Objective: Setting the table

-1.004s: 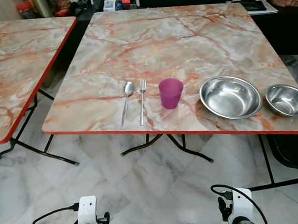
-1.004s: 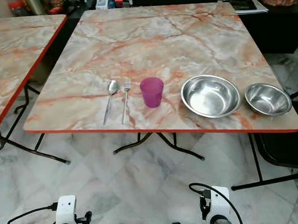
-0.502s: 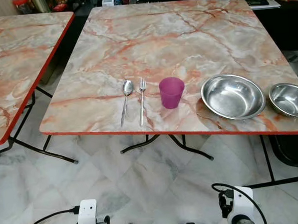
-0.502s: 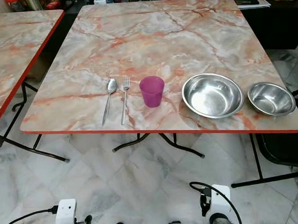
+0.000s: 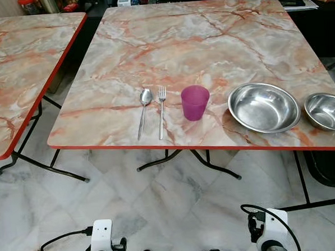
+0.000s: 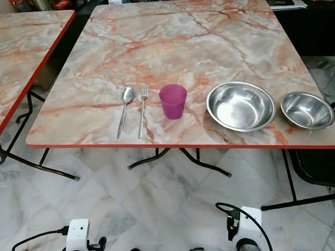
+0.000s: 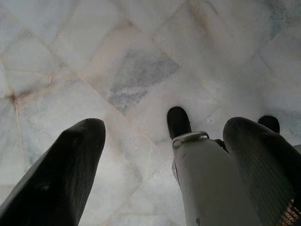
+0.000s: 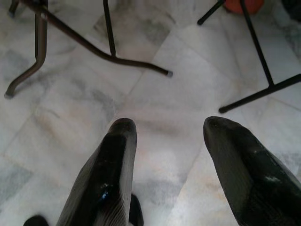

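The left pincer and right pincer are hung low over the tiled floor, fingers spread apart, nothing held; ahead, on the desk, a spoon and fork lie side by side, with a purple cup at their 3 o'clock. Further toward 3 o'clock sit a large steel bowl and a small steel bowl; all three vessels appear empty. The desk should be approached squarely before any reach is attempted.
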You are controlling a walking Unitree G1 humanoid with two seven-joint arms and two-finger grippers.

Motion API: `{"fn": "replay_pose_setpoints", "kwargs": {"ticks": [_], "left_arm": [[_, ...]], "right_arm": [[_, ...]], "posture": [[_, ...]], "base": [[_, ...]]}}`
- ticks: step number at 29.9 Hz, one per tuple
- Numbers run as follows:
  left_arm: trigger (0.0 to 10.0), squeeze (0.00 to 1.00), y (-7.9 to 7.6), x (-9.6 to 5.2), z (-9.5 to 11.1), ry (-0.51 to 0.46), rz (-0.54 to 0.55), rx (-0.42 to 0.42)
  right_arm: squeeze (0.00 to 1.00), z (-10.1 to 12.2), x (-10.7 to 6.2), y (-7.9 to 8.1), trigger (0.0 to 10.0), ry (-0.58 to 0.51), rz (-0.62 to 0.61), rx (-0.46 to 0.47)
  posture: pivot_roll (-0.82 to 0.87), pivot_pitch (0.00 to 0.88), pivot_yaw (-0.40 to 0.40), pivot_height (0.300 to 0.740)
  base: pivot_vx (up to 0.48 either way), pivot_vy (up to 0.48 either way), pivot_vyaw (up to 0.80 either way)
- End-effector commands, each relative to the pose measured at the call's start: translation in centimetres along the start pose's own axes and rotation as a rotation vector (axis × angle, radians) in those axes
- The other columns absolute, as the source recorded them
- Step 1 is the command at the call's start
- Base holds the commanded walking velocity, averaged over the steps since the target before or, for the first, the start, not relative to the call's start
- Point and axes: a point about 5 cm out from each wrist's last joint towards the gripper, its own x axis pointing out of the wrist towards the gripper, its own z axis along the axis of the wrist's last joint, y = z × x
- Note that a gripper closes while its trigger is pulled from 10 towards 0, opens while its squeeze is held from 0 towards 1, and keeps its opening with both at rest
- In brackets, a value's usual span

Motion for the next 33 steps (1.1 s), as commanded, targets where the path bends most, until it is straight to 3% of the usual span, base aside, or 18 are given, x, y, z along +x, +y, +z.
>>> {"fn": "replay_pose_setpoints", "kwargs": {"ticks": [1,7,20,25,28,29,30,33], "left_arm": [[10.0,0.0,0.8,-0.32,-1.14,0.045,0.016,-0.002],[10.0,0.0,1.13,-0.35,-1.18,0.049,0.02,-0.003],[10.0,0.0,1.06,-0.35,-1.17,0.047,0.015,0.0],[10.0,0.0,1.08,-0.41,-1.36,0.051,0.016,0.0],[10.0,0.0,1.17,-0.45,-1.45,0.054,0.018,0.001],[10.0,0.0,1.2,-0.46,-1.48,0.055,0.018,0.001],[10.0,0.0,1.23,-0.47,-1.51,0.055,0.018,0.002],[10.0,0.0,1.24,-0.47,-1.51,0.056,0.018,0.002]], "right_arm": [[0.0,-0.36,-0.32,0.08,10.0,-0.01,-0.001,0.012],[0.0,-0.49,-0.38,0.15,10.0,-0.008,-0.01,0.048],[0.0,-0.86,-0.71,0.38,10.0,-0.042,-0.066,0.351],[0.0,-1.24,-0.83,0.53,10.0,-0.043,-0.1,0.514],[0.0,-1.18,-0.84,0.46,10.0,-0.049,-0.103,0.503],[0.0,-1.1,-0.83,0.37,10.0,-0.051,-0.106,0.469],[0.0,-0.81,-0.78,0.14,10.0,-0.056,-0.099,0.347],[0.0,-0.55,-0.72,-0.02,10.0,-0.062,-0.089,0.242]], "posture": [[-0.12,0.191,0.051,0.74],[-0.12,0.194,0.054,0.74],[-0.11,0.194,0.057,0.74],[-0.11,0.194,0.058,0.74],[-0.11,0.194,0.059,0.74],[-0.11,0.192,0.059,0.74],[-0.11,0.192,0.059,0.74],[-0.11,0.192,0.06,0.74]], "base": [[0.0,0.0,0.0],[0.0,0.0,0.0],[0.0,0.0,0.0],[0.0,0.0,0.0],[0.0,0.0,0.0],[0.0,0.0,0.0],[0.0,0.0,0.0],[0.0,0.0,0.0]]}}
